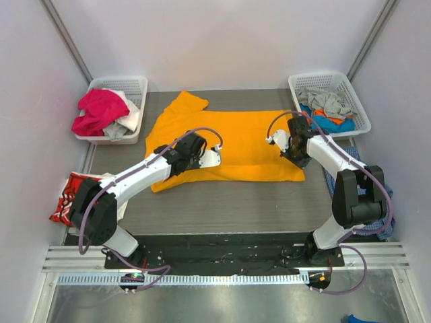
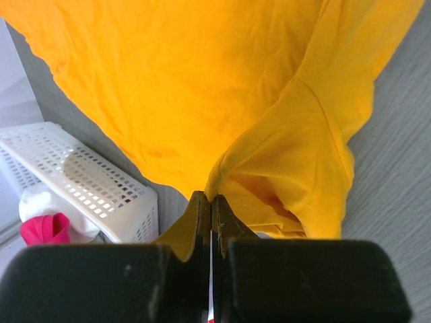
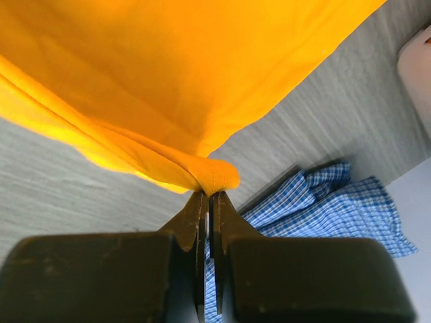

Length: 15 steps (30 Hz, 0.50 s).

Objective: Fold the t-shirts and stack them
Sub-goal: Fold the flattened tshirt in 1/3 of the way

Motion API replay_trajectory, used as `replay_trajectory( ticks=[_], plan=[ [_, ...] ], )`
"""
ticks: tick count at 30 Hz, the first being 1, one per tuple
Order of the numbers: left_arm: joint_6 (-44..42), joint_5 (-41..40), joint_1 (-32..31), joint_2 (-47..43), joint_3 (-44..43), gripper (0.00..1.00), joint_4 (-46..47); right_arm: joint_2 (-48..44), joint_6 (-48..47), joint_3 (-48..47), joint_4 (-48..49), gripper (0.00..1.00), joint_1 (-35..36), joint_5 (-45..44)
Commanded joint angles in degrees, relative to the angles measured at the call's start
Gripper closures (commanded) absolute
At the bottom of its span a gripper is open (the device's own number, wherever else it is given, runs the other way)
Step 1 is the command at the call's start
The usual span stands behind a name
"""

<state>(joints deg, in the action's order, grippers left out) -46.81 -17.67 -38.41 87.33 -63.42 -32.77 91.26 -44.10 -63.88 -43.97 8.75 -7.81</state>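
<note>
The orange t-shirt (image 1: 236,138) lies spread out just right of the left white basket (image 1: 138,82), with the left gripper (image 2: 211,202) and right gripper (image 3: 210,196) each pinching a thin bit of its edge, so a fast pull might let it slip out

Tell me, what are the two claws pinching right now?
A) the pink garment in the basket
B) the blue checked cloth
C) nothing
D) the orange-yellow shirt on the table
D: in the wrist views the left gripper and the right gripper are each shut on an edge of the orange-yellow shirt.
</note>
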Motion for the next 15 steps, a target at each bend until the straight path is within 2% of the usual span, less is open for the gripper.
replay_trajectory(
  ticks=[1,15],
  plan=[
    [-3.90,-1.58,1.41,1.61,-3.38,1.00,1.58,2.86,-0.64,-5.37,1.60,0.99,-0.23,-0.71],
    [-6.45,-2.10,3.43,7.15,-6.72,1.00,2.89,10.86,-0.55,-11.97,3.36,0.99,-0.32,-1.94]
  ],
)
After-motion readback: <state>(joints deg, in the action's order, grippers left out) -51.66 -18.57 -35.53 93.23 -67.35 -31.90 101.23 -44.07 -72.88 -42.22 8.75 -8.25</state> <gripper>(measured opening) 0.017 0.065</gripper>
